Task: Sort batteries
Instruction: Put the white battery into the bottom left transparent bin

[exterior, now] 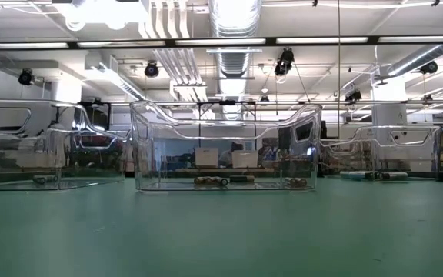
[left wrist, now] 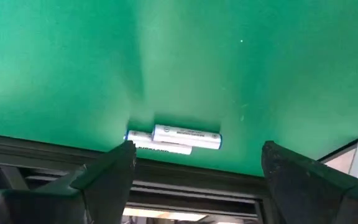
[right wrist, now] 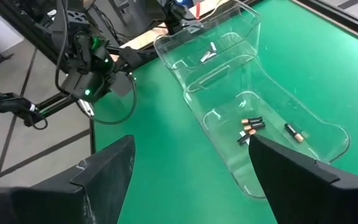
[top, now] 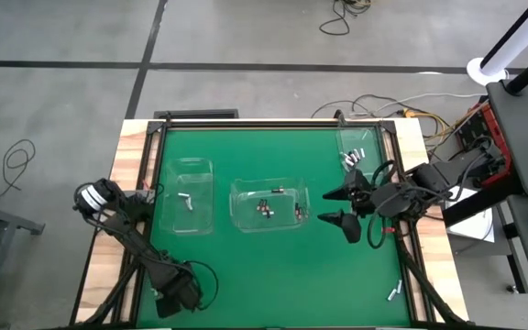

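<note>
- The right arm's fingers (top: 341, 207) are spread wide and hold nothing; they hang over the green worktop (top: 273, 266) right of centre in the high view, just right of the middle bin (top: 269, 203).
- The left arm's fingers (left wrist: 194, 165) are also spread apart and empty, at the lower left of the high view near the worktop's front edge, with two white batteries (left wrist: 174, 138) lying side by side on the green mat just beyond them.
- The middle bin holds several small dark batteries (top: 266, 209); the right wrist view shows a cluster of them (right wrist: 251, 127) on the clear floor of the bin.
- The left bin (top: 187, 194) holds one or two light batteries (top: 188, 199).
- The right bin (top: 360, 151), at the upper right of the mat, holds a few batteries (top: 352, 158).
- Two more loose batteries (top: 393, 293) lie on the mat at the lower right of the high view.
- The low view shows the three clear bins in a row across the worktop, middle bin at frame centre.
</note>
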Available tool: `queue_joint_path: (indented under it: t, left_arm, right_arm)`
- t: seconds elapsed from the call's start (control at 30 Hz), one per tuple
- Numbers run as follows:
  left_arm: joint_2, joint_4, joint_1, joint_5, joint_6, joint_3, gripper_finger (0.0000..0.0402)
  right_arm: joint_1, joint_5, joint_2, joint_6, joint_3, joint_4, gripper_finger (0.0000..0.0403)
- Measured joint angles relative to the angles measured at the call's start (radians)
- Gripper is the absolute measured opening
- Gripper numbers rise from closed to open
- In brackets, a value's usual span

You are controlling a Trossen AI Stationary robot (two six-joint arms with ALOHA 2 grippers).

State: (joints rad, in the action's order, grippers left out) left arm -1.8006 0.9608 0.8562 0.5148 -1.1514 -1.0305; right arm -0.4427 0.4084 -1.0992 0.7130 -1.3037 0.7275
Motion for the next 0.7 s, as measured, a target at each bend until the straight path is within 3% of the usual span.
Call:
queue_joint_path:
  t: [0.47,0.7]
  left_arm:
    - [-0.178,0.096,0.015,0.012,0.275,-0.105,0.0318]
    - [-0.240,0.161,0.021,0.005,0.361,-0.166,0.0288]
  right_arm:
    - [0.003,0.003,-0.003,-0.024,0.000,0.007,0.0322]
    - [0.003,0.004,-0.003,-0.019,0.000,0.048,0.0314]
